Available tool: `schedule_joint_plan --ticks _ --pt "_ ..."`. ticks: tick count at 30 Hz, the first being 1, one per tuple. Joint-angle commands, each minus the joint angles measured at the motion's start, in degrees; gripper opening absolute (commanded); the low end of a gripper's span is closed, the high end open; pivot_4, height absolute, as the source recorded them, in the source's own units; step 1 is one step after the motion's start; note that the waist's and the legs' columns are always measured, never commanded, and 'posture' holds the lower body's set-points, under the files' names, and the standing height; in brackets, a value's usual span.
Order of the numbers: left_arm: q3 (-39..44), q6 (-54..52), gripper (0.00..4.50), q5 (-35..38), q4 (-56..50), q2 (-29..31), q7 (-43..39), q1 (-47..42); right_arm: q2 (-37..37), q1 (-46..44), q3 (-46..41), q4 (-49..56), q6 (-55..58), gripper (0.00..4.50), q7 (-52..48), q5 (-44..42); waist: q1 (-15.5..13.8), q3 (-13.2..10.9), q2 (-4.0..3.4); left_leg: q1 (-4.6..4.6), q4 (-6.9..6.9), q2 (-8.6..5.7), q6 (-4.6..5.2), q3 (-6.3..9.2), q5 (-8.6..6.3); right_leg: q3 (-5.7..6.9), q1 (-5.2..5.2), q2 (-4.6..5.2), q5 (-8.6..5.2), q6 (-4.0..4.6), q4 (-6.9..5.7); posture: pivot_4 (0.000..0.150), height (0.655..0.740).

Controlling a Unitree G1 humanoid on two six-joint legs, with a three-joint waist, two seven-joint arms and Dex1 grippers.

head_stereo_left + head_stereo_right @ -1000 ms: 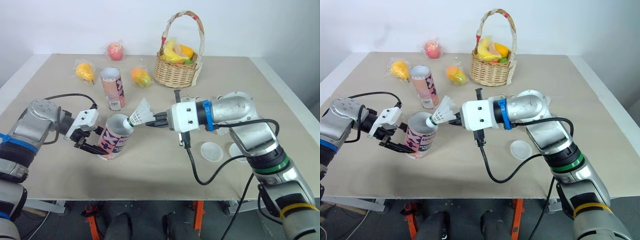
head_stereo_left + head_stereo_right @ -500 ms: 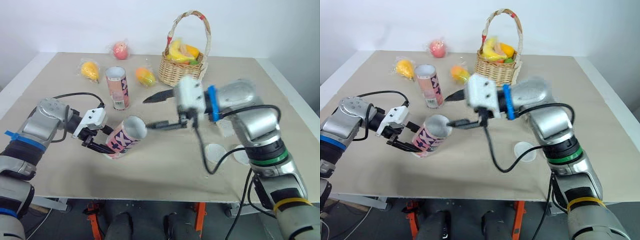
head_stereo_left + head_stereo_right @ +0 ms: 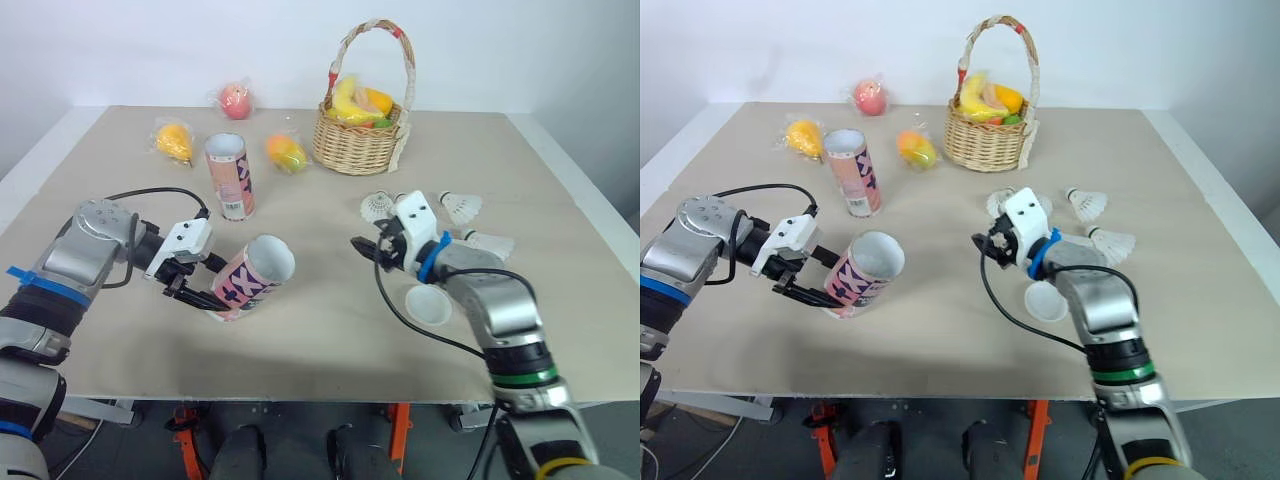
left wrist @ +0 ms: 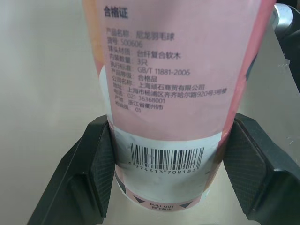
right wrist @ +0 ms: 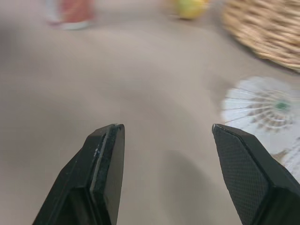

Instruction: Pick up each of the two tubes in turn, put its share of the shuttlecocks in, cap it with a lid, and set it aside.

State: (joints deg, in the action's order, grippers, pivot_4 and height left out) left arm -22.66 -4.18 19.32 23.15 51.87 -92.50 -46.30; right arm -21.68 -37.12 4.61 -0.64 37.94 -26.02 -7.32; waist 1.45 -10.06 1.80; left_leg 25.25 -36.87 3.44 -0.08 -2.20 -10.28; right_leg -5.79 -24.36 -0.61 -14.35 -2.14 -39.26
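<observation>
Tube (image 3: 247,278) w/ pink label is tilted, open mouth toward the right arm, its base clamped by left gripper (image 3: 200,283). Right gripper (image 5: 166,127) hangs over table (image 3: 320,340), spread wide, empty, near shuttlecocks (image 3: 378,207). 2nd tube (image 3: 229,176) stands upright further back. Lid (image 3: 426,304) lies under right arm.

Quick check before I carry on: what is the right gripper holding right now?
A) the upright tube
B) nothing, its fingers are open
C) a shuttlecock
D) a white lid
B: the right gripper has its fingers spread with only bare table between them, a shuttlecock lies loose beside it, and the tilted tube is in the left gripper.
</observation>
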Motion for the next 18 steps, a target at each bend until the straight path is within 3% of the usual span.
schedule_joint_plan --ticks 1,18 --pt "1.0 -0.1 3.08 1.2 -1.4 0.0 0.0 0.2 1.9 -4.2 -1.1 -4.2 -2.4 3.21 4.3 2.1 0.0 0.0 0.0 0.0 0.0 0.0 0.0 0.0 0.0 0.0 0.0 0.0 0.0 0.0 0.0 0.15 0.7371" --pt "5.6 -3.3 3.08 1.2 -6.0 0.3 0.0 4.0 9.3 -16.5 5.0 -27.6 -11.6 3.21 16.1 14.4 1.2 0.0 0.0 0.09 0.18 0.0 0.0 0.02 -0.01 0.02 -0.14 -0.01 -0.06 0.13 0.01 0.15 0.7371"
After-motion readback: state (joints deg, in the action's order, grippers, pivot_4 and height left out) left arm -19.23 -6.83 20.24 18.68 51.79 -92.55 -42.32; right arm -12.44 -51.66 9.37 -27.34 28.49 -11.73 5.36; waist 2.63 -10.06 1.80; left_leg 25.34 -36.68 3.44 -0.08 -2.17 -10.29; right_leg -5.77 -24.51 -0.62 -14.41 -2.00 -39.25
